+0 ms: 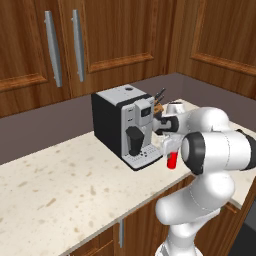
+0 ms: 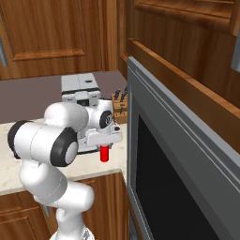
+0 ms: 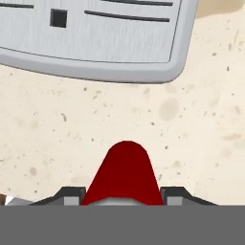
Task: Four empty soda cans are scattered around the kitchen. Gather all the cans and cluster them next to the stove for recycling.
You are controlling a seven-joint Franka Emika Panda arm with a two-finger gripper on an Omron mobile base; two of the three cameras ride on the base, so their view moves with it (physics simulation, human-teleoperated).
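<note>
Now the soda can [image 3: 125, 172] stands upright on the counter [image 1: 60, 180] just in front of the coffee machine [image 1: 125, 125], with the fingers [image 3: 76, 195] clamped on its two sides. If the grip is shallow, the can could slip or tip when lifted, or knock the machine's tray [image 3: 95, 43]. No open container shows; whether the can holds anything cannot be told.

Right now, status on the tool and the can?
Tool shut on soda can, gripping from above. Can upright, at the counter beside the coffee machine. Machine and knife block close by.
</note>
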